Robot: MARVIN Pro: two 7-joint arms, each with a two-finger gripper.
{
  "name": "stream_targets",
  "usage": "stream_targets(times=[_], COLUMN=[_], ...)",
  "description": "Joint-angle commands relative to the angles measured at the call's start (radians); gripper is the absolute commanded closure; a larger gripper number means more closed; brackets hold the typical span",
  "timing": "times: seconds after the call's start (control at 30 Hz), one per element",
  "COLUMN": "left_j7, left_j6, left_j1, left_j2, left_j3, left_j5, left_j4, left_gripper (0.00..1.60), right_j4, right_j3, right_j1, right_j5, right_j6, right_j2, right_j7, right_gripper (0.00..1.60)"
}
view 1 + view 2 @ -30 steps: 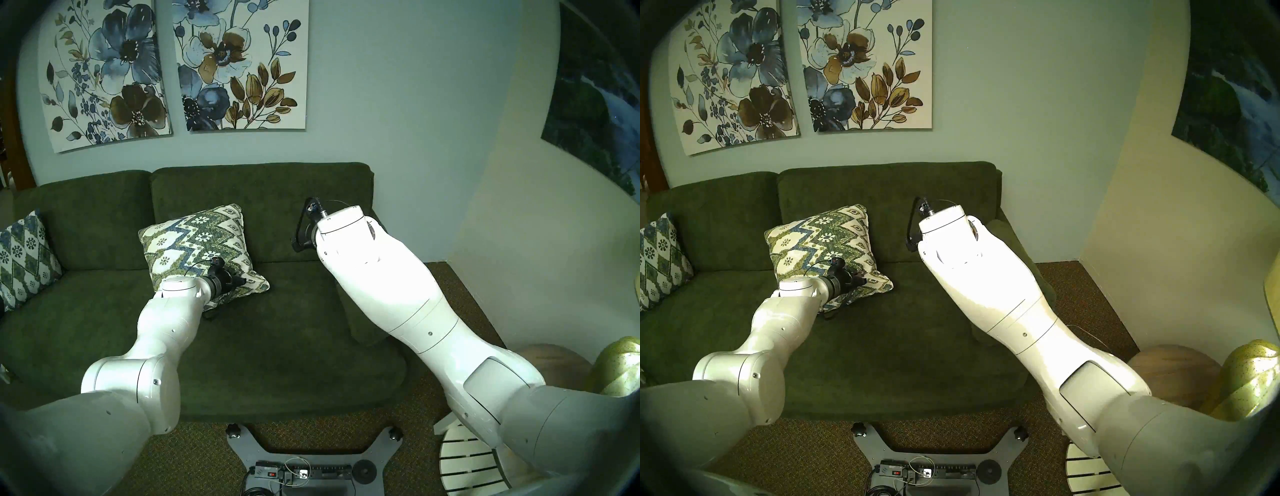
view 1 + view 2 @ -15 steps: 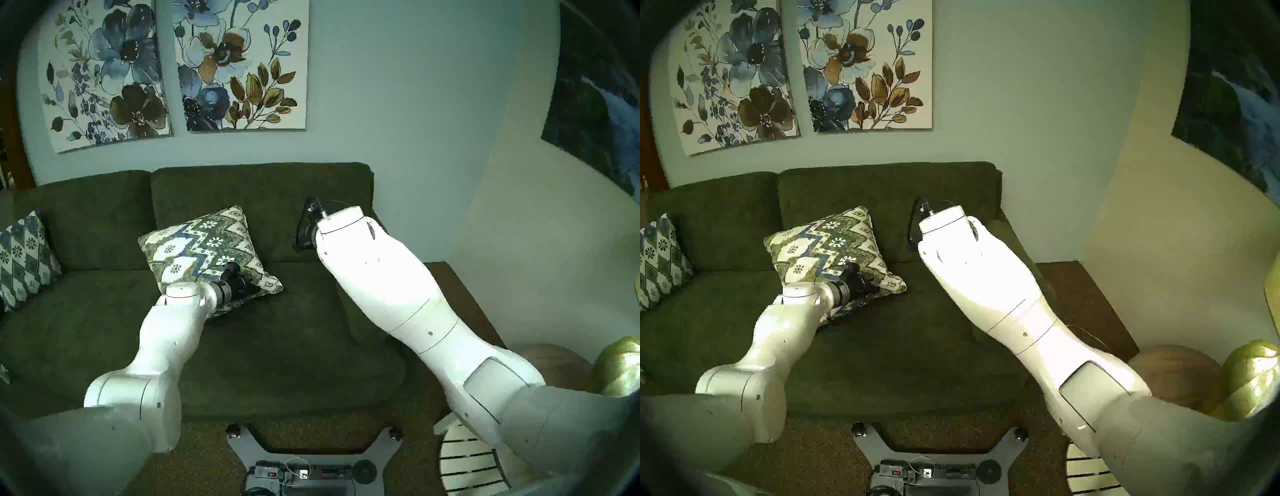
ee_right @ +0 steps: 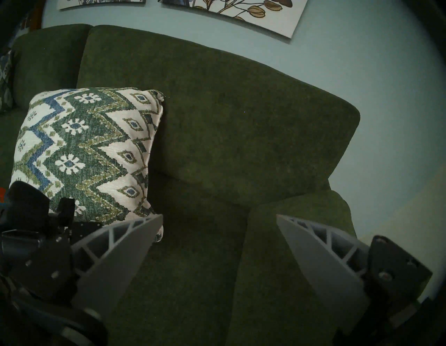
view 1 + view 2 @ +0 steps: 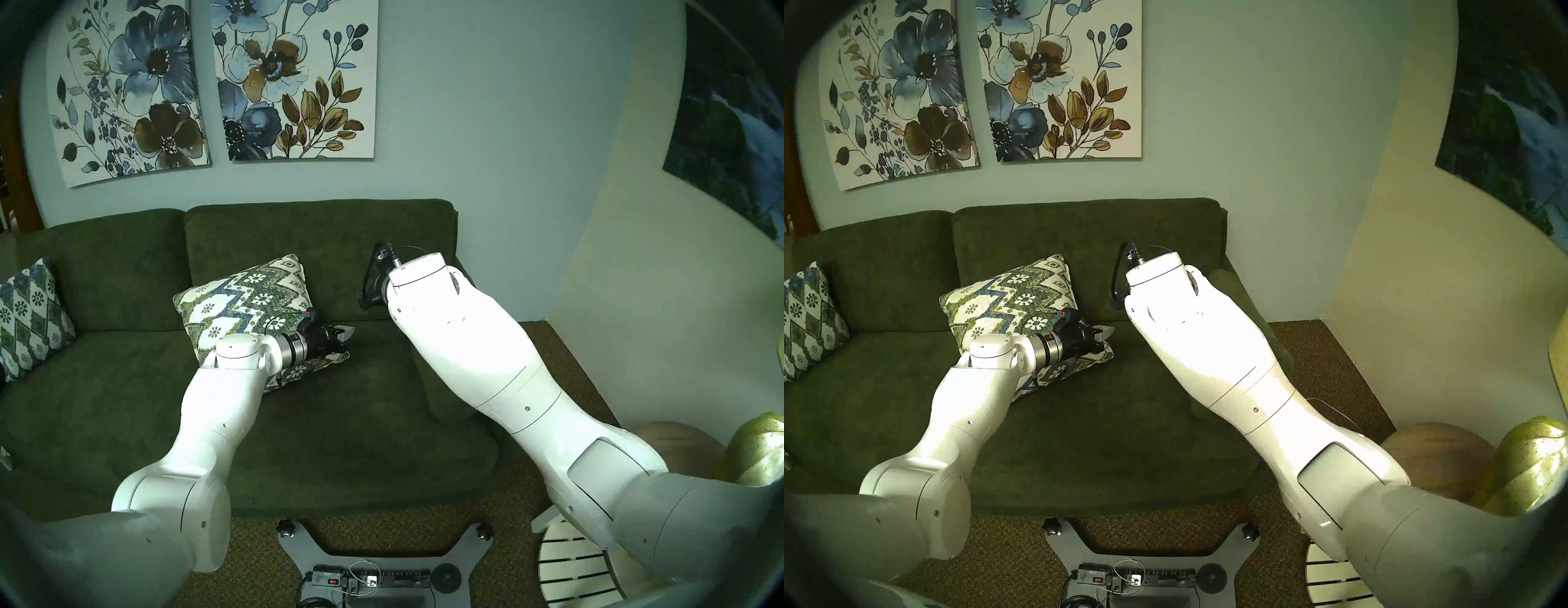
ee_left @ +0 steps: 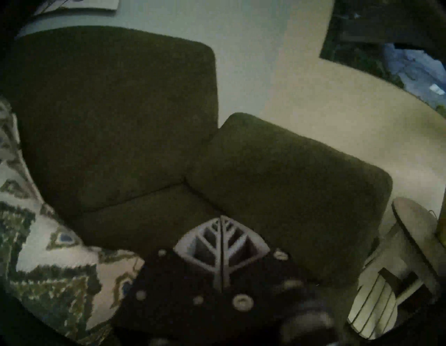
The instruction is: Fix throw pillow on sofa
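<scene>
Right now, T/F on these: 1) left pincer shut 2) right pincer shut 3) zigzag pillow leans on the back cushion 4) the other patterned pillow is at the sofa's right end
1) True: the left pincer has its fingers pressed together.
2) False: the right pincer is wide open, holding nothing.
3) True: the throw pillow leans on the sofa back cushion.
4) False: the blue diamond pillow sits at the left end.

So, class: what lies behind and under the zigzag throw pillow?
Behind the throw pillow is the sofa back cushion; under it, the sofa's seat. The left gripper and its arm cover the pillow's near edge, so that contact is hidden.
</scene>
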Motion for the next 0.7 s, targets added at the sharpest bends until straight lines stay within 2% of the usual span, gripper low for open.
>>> stream_targets(times=[0.0,0.07,0.1,0.33,0.37,0.4,0.57,0.67], left_j7=[-0.118,-0.16,-0.166,-0.284,-0.289,-0.301,-0.305,-0.251], left_j6=[-0.016,-0.011,-0.012,0.013,0.025,0.02,0.048,0.044], left_j1=[0.026,0.053,0.055,0.149,0.186,0.182,0.265,0.291], left_j2=[0.019,0.034,0.044,0.113,0.124,0.132,0.164,0.162], left_j3=[0.002,-0.002,-0.005,-0.046,-0.056,-0.063,-0.119,-0.163], left_j5=[-0.044,-0.054,-0.061,-0.093,-0.094,-0.098,-0.105,-0.095], left_j4=[-0.116,-0.168,-0.158,-0.266,-0.323,-0.293,-0.387,-0.409], left_gripper=[1.6,1.6,1.6,1.6,1.6,1.6,1.6,1.6], right_j4=[-0.011,-0.013,-0.013,-0.02,-0.021,-0.022,-0.027,-0.031], right_j3=[0.001,0.001,0.0,-0.001,-0.002,-0.003,-0.008,-0.014], right_j1=[0.011,0.012,0.012,0.014,0.014,0.014,0.015,0.017], right_j5=[-0.002,-0.001,-0.001,0.003,0.004,0.005,0.015,0.026], right_j6=[-0.002,-0.002,-0.002,-0.002,-0.002,-0.002,-0.002,-0.002], right_j2=[0.001,0.001,0.001,0.002,0.003,0.004,0.008,0.013], right_j7=[-0.006,-0.008,-0.009,-0.019,-0.021,-0.023,-0.036,-0.047], right_gripper=[0.0,0.0,0.0,0.0,0.0,0.0,0.0,0.0])
